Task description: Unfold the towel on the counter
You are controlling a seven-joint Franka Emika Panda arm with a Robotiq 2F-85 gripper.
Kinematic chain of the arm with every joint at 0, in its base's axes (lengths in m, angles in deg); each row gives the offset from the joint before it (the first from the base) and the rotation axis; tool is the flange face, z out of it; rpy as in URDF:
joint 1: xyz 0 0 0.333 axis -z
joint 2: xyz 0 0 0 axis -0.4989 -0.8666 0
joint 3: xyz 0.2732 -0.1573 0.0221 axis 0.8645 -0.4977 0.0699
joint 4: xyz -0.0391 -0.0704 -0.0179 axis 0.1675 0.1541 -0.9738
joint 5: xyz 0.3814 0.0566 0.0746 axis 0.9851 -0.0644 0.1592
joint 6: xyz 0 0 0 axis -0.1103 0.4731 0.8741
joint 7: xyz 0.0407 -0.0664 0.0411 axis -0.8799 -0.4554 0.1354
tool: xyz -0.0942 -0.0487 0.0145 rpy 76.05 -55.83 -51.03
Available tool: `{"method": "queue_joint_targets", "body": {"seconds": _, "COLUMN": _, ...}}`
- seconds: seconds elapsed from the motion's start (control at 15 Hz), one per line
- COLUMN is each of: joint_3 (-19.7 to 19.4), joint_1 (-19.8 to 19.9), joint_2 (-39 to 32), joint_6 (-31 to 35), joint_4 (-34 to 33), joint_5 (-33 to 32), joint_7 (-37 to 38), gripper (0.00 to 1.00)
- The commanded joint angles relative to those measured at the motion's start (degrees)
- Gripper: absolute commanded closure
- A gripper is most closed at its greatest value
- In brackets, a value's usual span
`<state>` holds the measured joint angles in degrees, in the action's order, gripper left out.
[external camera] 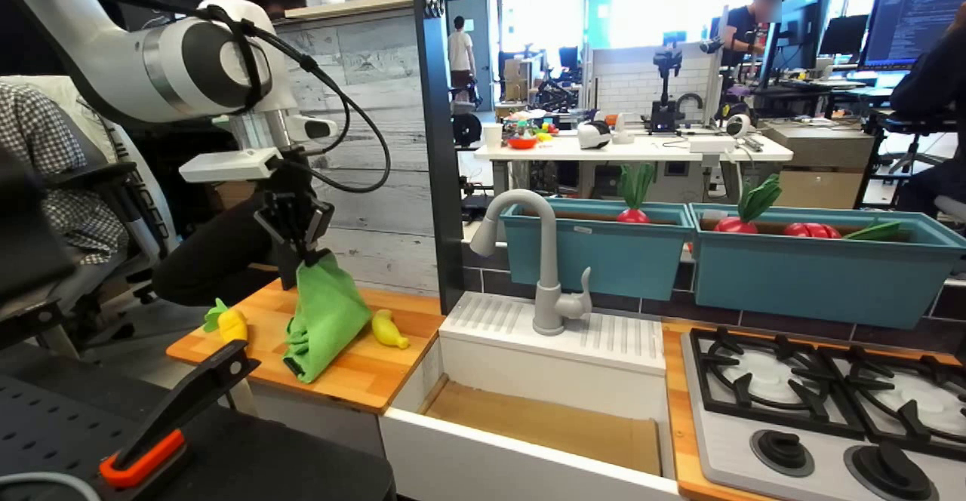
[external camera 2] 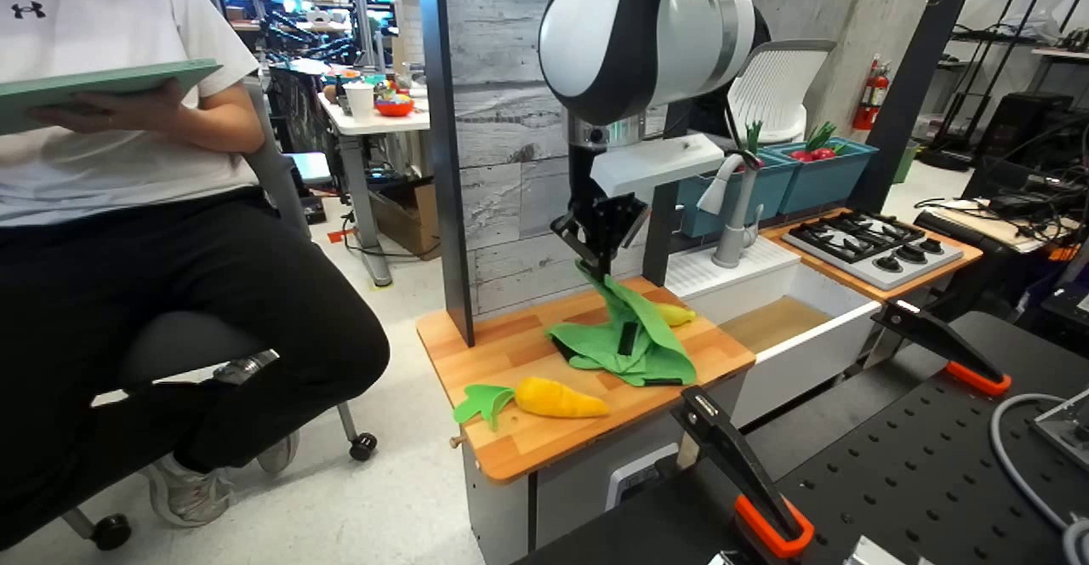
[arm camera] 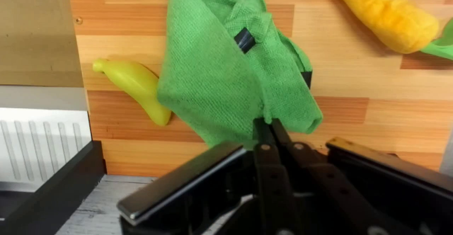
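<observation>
The green towel (external camera: 324, 316) hangs from my gripper in a tented, partly folded shape. Its lower part rests bunched on the wooden counter (external camera: 362, 389). In the other views the towel (external camera 2: 662, 339) (arm camera: 208, 72) shows black patches along its edges and folds. My gripper (external camera: 308, 258) points down above the counter and is shut on a raised pinch of the towel. In the wrist view the fingertips (arm camera: 268, 122) are close together with a thin green fold between them. The gripper also shows in an exterior view (external camera 2: 602, 269). The towel's inner layers are hidden.
A yellow banana-like toy (arm camera: 134, 86) lies against one side of the towel. A yellow-orange carrot toy (external camera 2: 557, 399) with green leaves lies on the other side. A sink with a grey faucet (external camera: 547, 275) adjoins the counter. A wood-panel wall (external camera: 355, 161) stands behind, a black clamp (external camera 2: 740, 463) in front.
</observation>
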<state>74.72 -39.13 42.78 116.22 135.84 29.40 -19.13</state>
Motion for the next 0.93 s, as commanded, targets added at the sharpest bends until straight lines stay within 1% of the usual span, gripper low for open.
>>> {"method": "queue_joint_targets", "body": {"seconds": 0.0, "joint_3": -1.7, "joint_1": -4.0, "joint_2": 3.1, "joint_6": -1.4, "joint_4": 0.9, "joint_5": -2.0, "joint_7": 1.7, "gripper": 0.99}}
{"method": "queue_joint_targets", "body": {"seconds": 0.27, "joint_3": -1.9, "joint_1": -6.1, "joint_2": 5.6, "joint_6": -1.4, "joint_4": 1.2, "joint_5": -2.8, "joint_7": 2.8, "gripper": 0.99}}
{"method": "queue_joint_targets", "body": {"seconds": 0.67, "joint_3": -2.0, "joint_1": -6.1, "joint_2": 10.7, "joint_6": -1.0, "joint_4": 2.7, "joint_5": -2.8, "joint_7": 4.3, "gripper": 0.99}}
{"method": "queue_joint_targets", "body": {"seconds": 0.87, "joint_3": -2.5, "joint_1": -6.1, "joint_2": 13.5, "joint_6": -0.4, "joint_4": 4.7, "joint_5": -3.2, "joint_7": 5.5, "gripper": 0.99}}
